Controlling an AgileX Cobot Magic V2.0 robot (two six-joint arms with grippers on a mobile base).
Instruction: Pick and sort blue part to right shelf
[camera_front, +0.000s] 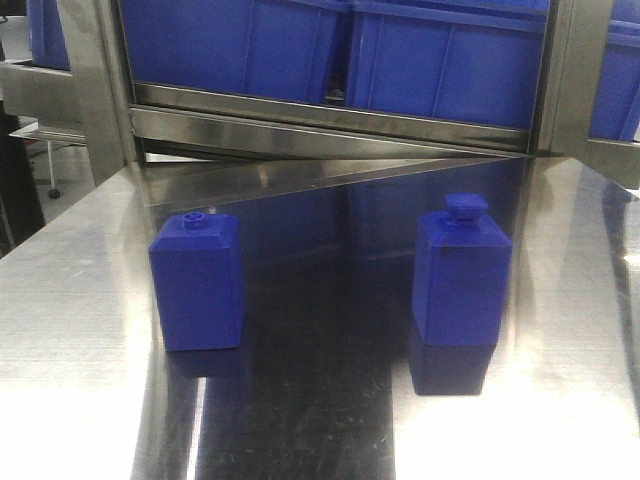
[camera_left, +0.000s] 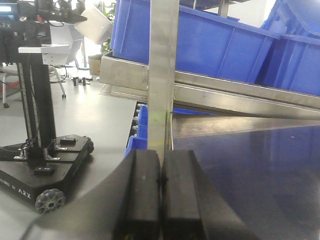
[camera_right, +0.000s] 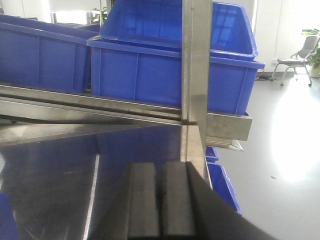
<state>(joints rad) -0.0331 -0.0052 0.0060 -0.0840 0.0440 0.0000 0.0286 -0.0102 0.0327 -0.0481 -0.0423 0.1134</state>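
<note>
The blue part (camera_front: 462, 270), a bottle-shaped block with a wide flat cap, stands upright on the steel table (camera_front: 70, 300), right of centre. Left of it stands a shorter blue block (camera_front: 196, 282) with a tiny knob. Behind both runs the right shelf's front rail (camera_front: 330, 120), with large blue bins (camera_front: 450, 55) above it. Neither gripper shows in the front view. In the left wrist view my left gripper (camera_left: 160, 155) is shut and holds nothing. My right gripper (camera_right: 161, 167) is shut too, over the table near the shelf rail (camera_right: 100, 107), and also holds nothing.
A vertical steel post (camera_left: 162, 75) rises just ahead of the left gripper, and another post (camera_right: 196, 65) stands ahead of the right one. A black mobile base (camera_left: 45, 160) sits on the floor to the left. Lower blue bins (camera_right: 222, 185) lie beyond the table's right edge.
</note>
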